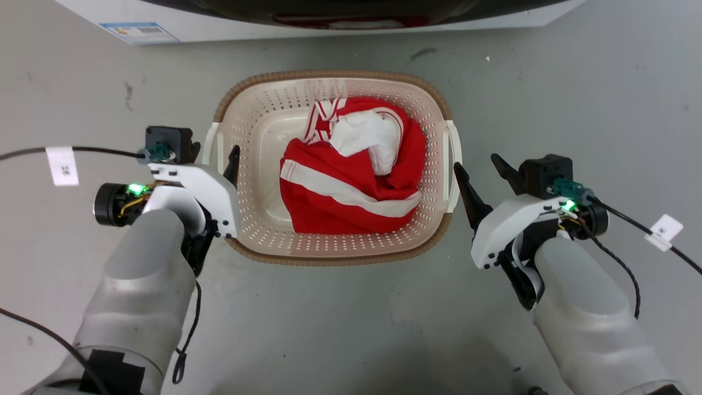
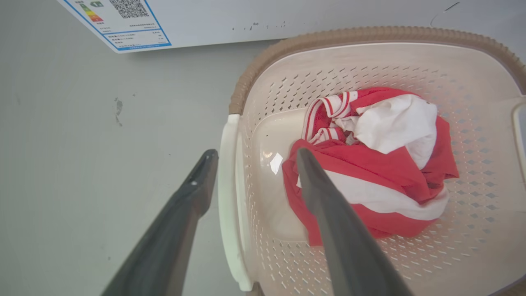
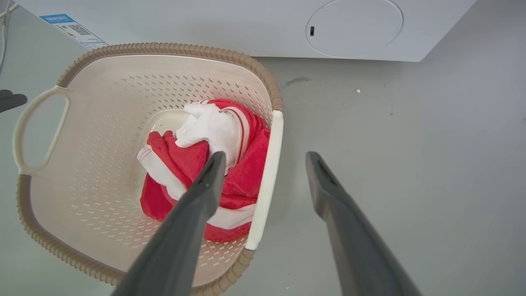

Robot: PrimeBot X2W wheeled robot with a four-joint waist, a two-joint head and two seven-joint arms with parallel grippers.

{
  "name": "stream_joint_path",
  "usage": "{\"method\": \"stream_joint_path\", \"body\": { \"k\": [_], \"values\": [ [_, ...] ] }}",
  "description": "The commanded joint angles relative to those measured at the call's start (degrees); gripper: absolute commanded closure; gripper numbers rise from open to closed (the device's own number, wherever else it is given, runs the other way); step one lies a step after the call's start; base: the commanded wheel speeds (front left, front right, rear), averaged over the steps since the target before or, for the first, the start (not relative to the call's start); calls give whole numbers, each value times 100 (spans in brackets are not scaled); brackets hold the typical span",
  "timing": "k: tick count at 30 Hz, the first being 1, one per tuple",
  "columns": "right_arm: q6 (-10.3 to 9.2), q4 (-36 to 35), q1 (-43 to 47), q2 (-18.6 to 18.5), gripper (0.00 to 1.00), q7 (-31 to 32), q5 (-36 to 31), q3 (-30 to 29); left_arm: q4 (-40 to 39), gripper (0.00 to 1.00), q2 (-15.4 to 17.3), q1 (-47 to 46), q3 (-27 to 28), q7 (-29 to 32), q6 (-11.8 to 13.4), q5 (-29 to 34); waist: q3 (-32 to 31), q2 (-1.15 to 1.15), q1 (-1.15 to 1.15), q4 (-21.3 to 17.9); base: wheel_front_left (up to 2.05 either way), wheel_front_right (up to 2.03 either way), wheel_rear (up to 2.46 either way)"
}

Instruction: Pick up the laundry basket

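- Left gripper (image 2: 255, 154) is released, fingers spread wide, nothing held.
- My left wrist view puts the basket's left handle (image 2: 229, 197) in the gap between the two fingers; I cannot tell if either finger touches it.
- One left finger (image 1: 233, 161) sits over the basket's inner edge in the head view.
- Right gripper (image 1: 477, 163) is also spread wide and holds nothing.
- My right wrist view lines the right handle (image 3: 266, 176) up between its fingers; in the head view the inner finger is just beside that handle, and I cannot tell if it touches.
- Basket (image 1: 329, 74) stands upright on the floor (image 1: 351, 329), between my two grippers and near the washer (image 1: 247, 30) at the top of the head view.
- Red and white cloth (image 1: 351, 181) lies bunched inside the basket, toward its right side.
- Both handles are on the basket's short sides, one facing each arm.
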Motion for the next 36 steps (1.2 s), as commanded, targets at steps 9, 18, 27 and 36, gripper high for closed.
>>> {"method": "stream_joint_path", "body": {
  "k": [9, 18, 27, 36],
  "values": [
    [-1, 795, -722, 1, 0, 160, 711, 808, 200, 0, 372, -440, -448, 646, 4, -652, 503, 0, -1, -164, 0, 0, 0],
    [-1, 924, -1127, 2, 0, 578, 1659, 1719, 296, 0, 667, -680, -786, 1194, 4, -1112, 802, 0, -1, -287, 0, 0, 0],
    [7, 989, -1396, 2, 100, 803, 2433, 2413, 236, 100, 685, -769, -1059, 1401, 7, -1468, 917, 0, -1, -301, 0, 0, 0],
    [7, 1174, -1410, 24, 100, 945, 2934, 2921, 176, 100, 492, -611, -1375, 1737, 3, -1933, 663, 0, -1, -229, 0, 0, 0]
  ]
}}
